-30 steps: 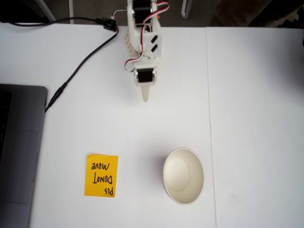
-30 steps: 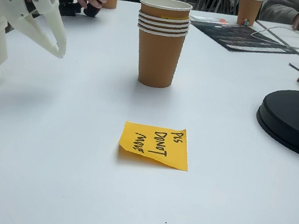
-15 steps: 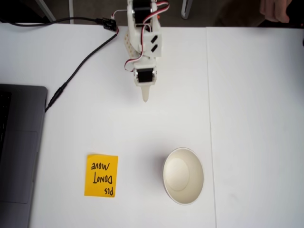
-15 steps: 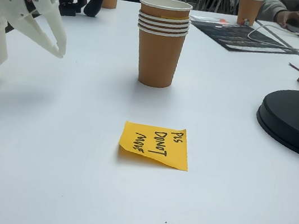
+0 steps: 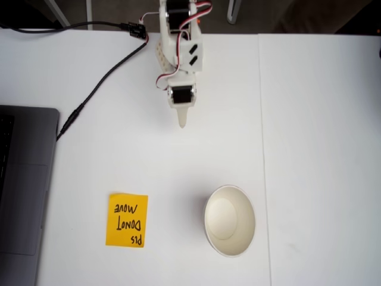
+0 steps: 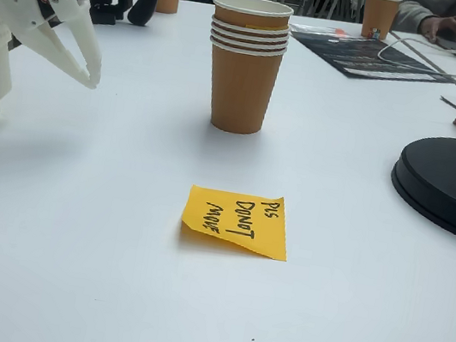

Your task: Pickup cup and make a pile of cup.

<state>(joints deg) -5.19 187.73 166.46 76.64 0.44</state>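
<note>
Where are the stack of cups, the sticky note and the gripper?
stack of cups (image 6: 241,86), a fixed view, brown outer wall.
sticky note (image 6: 237,221), a fixed view, middle of the sheet.
gripper (image 6: 93,79), a fixed view, at the fingertips.

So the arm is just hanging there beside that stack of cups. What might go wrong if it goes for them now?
The cup stack is tall and narrow, so a sideways nudge from the end effector could tip it. The sticky note reading "PLS DONOT MOVE" lies close in front of it, and a low sweep might drag it. The cups are nested tightly, so several might lift together.
</note>
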